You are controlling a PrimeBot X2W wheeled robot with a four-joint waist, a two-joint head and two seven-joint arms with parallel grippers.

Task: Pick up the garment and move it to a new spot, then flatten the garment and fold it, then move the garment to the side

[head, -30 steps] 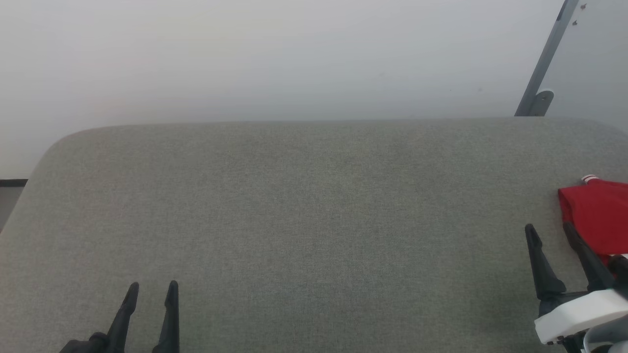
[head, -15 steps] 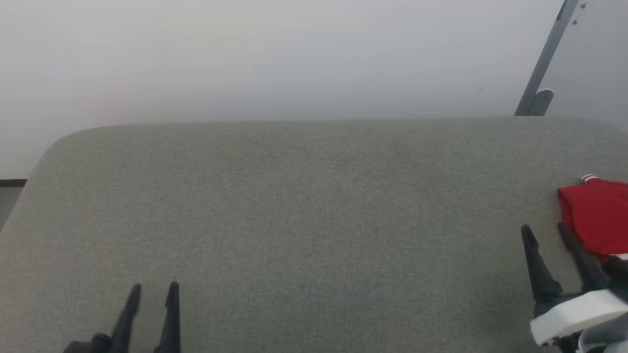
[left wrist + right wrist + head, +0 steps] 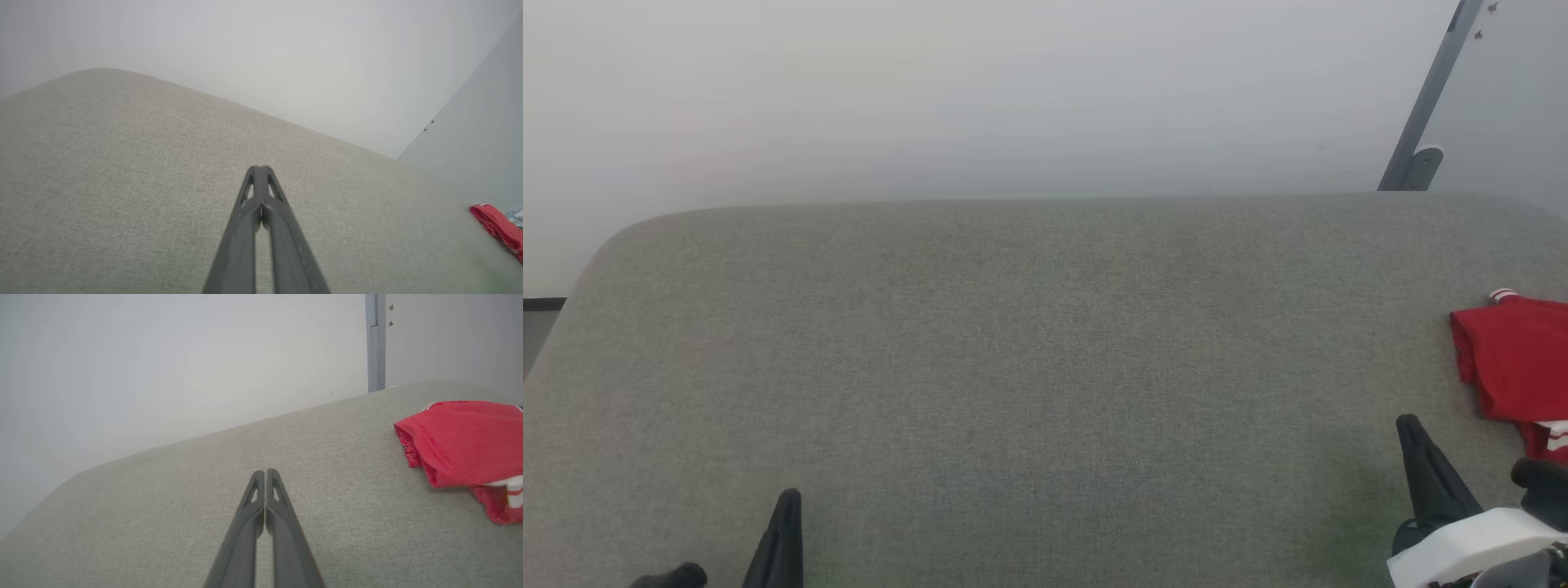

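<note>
- The bright red jersey-style shirt with white striped trim (image 3: 1511,359) lies as a folded-over bundle on the grey fabric-covered, round-cornered table (image 3: 1045,327), at its 3 o'clock edge in the head view.
- The right gripper (image 3: 1407,426) is at 4 o'clock. Its two long dark fingers are pressed together and pinch nothing. The shirt is near it, at its 1 o'clock, but not touching.
- The left gripper (image 3: 790,496), at 7 o'clock, also has its fingers pressed together and empty, well apart from the shirt.
- A grey metal bar (image 3: 1425,106) slants up the pale wall at 1 o'clock.
</note>
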